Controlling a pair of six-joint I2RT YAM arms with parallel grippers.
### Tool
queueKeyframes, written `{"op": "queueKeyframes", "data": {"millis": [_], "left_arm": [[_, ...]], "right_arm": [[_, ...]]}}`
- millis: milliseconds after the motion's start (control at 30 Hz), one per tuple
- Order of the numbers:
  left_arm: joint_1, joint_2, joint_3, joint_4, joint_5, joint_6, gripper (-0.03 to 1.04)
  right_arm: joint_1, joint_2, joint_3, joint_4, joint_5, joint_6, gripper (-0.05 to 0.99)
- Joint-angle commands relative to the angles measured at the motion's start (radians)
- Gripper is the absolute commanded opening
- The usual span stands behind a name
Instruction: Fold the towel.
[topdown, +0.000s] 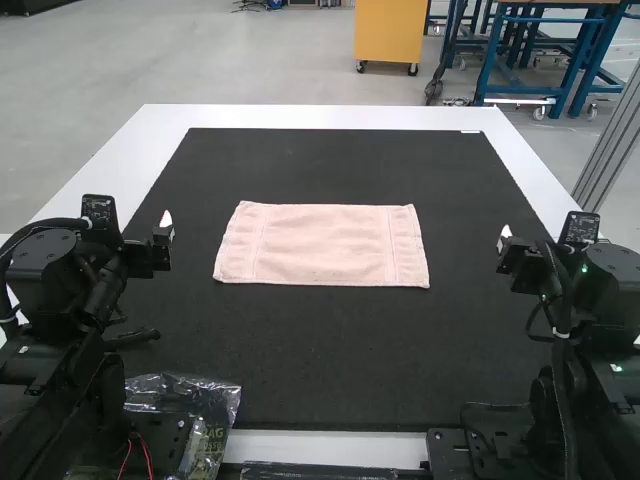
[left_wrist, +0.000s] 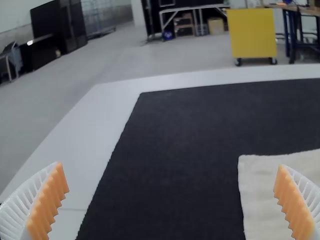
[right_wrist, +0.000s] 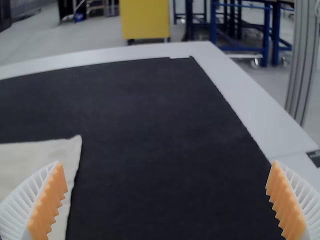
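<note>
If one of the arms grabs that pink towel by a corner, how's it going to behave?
The pink towel will probably hang floppy, since it lies flat with slightly wavy edges. It looks thin, so likely light for its size. Its soft, fuzzy-looking surface suggests it shouldn't slip easily.

The white table (topdown: 320, 116) was covered by a black mat (topdown: 330, 350), its pale border showing along the far and near edges. A pink towel (topdown: 322, 245) lay flat on the mat; a crinkled clear plastic bag (topdown: 208, 398) overlapped the mat's near left corner.
</note>
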Motion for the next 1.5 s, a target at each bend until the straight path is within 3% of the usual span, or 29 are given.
{"op": "queueKeyframes", "data": {"millis": [0,100,233,700,767,833,867,933,967,1000,1033,1100,1167,1233,1333,1433,1467], "left_arm": [[0.001,-0.002,-0.007,0.005,-0.004,-0.008,0.97],[0.001,-0.002,-0.006,0.006,-0.003,-0.008,0.97],[0.001,-0.002,-0.007,0.003,0.028,-0.009,0.97],[0.0,-0.002,-0.007,0.002,0.028,-0.014,0.97],[0.001,-0.002,-0.006,0.003,0.028,-0.014,0.97],[0.001,-0.002,-0.006,0.008,0.029,-0.008,0.97],[0.001,-0.002,-0.006,0.019,0.032,0.027,0.97],[0.001,-0.002,-0.007,0.057,0.032,0.149,0.96],[0.001,-0.002,-0.006,0.079,0.032,0.195,0.96],[0.001,-0.002,-0.006,0.095,0.032,0.211,0.96],[0.003,-0.002,-0.006,0.115,0.032,0.205,0.96],[0.006,-0.002,-0.006,0.14,0.031,0.202,0.96],[0.004,-0.002,-0.006,0.169,0.037,0.242,0.96],[0.001,-0.002,-0.006,0.249,0.039,0.248,0.96],[0.004,0.0,0.008,0.344,0.032,0.245,0.94],[0.0,0.029,0.097,0.327,0.032,0.242,0.93],[-0.002,0.057,0.134,0.315,0.036,0.222,0.93]], "right_arm": [[0.013,-0.008,-0.006,0.004,-0.011,0.009,0.91],[0.013,-0.008,-0.006,0.004,-0.011,0.009,0.91],[0.013,-0.008,-0.006,-0.005,-0.117,0.009,0.91],[0.013,-0.008,-0.006,-0.015,-0.12,0.009,0.91],[0.011,-0.008,-0.006,-0.009,-0.117,-0.042,0.91],[0.009,-0.008,-0.006,0.004,-0.119,-0.164,0.91],[0.011,-0.008,-0.006,0.024,-0.119,-0.176,0.91],[0.011,-0.008,-0.006,0.099,-0.119,-0.193,0.91],[0.011,-0.01,-0.007,0.134,-0.117,-0.249,0.91],[0.013,-0.01,-0.006,0.162,-0.119,-0.368,0.91],[0.013,-0.01,-0.006,0.168,-0.119,-0.463,0.9],[0.011,-0.008,-0.004,0.206,-0.12,-0.479,0.91],[0.002,-0.01,-0.006,0.26,-0.12,-0.508,0.91],[-0.006,-0.008,-0.004,0.355,-0.1,-0.496,0.91],[-0.012,0.003,0.045,0.364,-0.105,-0.453,0.91],[-0.014,0.053,0.136,0.352,-0.111,-0.393,0.91],[-0.012,0.085,0.169,0.338,-0.116,-0.365,0.9]]}}
